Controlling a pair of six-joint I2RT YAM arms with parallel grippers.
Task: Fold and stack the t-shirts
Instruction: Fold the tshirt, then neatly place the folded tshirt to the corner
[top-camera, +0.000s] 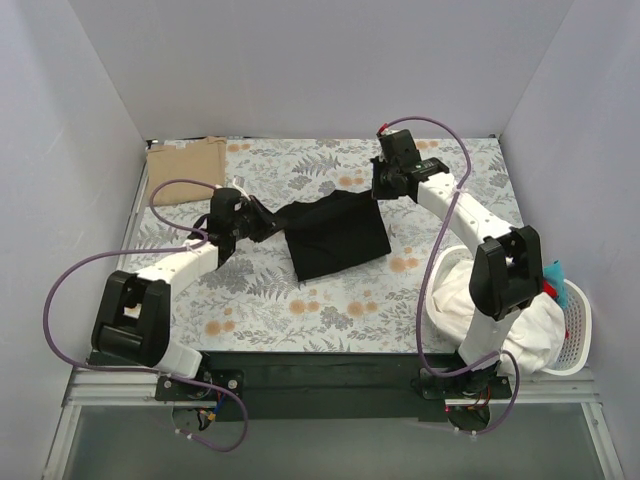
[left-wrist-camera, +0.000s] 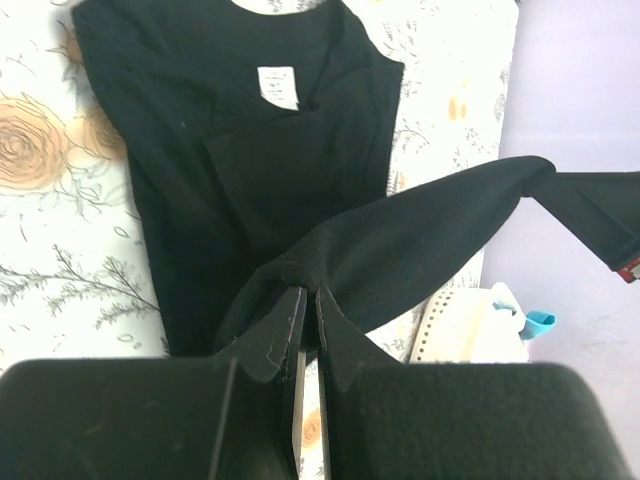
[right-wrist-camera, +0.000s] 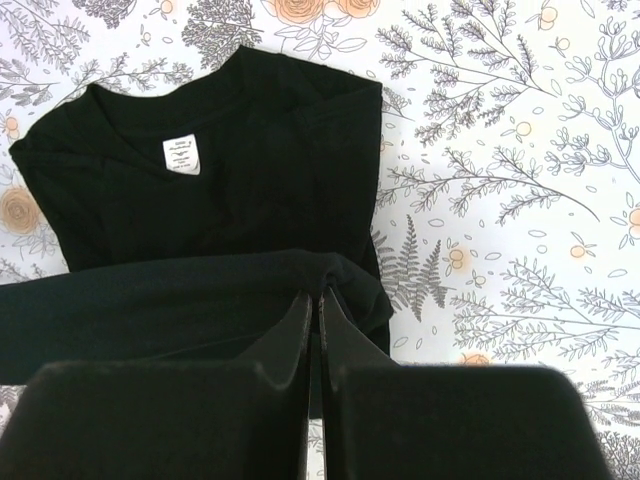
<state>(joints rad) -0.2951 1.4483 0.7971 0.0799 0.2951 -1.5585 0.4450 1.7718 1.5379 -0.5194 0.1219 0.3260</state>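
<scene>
The black t-shirt (top-camera: 335, 235) lies partly folded mid-table, its white label (right-wrist-camera: 181, 154) showing at the neck. One edge is lifted and stretched between both grippers. My left gripper (top-camera: 262, 218) is shut on the shirt's left end, fabric pinched at its fingertips (left-wrist-camera: 308, 290). My right gripper (top-camera: 378, 185) is shut on the other end, cloth bunched at its tips (right-wrist-camera: 320, 292). From the left wrist view the raised black band (left-wrist-camera: 430, 235) runs to the right gripper (left-wrist-camera: 600, 215). The tan t-shirt (top-camera: 187, 170) lies folded at the back left corner.
A grey-and-orange floral cloth (top-camera: 300, 300) covers the table. A white perforated basket (top-camera: 575, 330) holding white fabric and a blue item stands at the front right, beside the right arm's base. White walls enclose the table on three sides.
</scene>
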